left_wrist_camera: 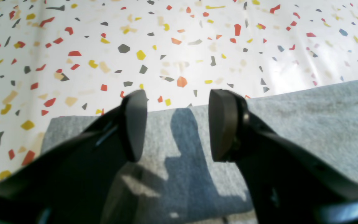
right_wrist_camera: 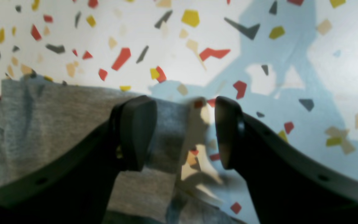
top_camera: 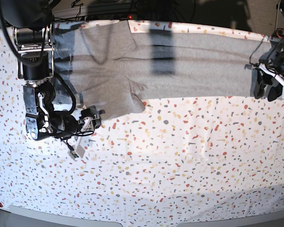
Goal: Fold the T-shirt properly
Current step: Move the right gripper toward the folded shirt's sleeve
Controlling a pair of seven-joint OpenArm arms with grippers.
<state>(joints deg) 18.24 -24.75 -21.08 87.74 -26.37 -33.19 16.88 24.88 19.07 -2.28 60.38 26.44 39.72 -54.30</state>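
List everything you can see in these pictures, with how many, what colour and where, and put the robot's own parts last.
T-shirt: one, heather grey, spread in a long band along the far edge of the table, one part hanging toward the near side on the base view's left.
Table cover: one, white with red, yellow and grey flecks, over the whole table.
Left gripper: one, black, jaws open, at the shirt's end on the base view's right.
Right gripper: one, black, jaws open, at the shirt's edge on the base view's left.

Bright, hard shadows — right wrist view blurred.
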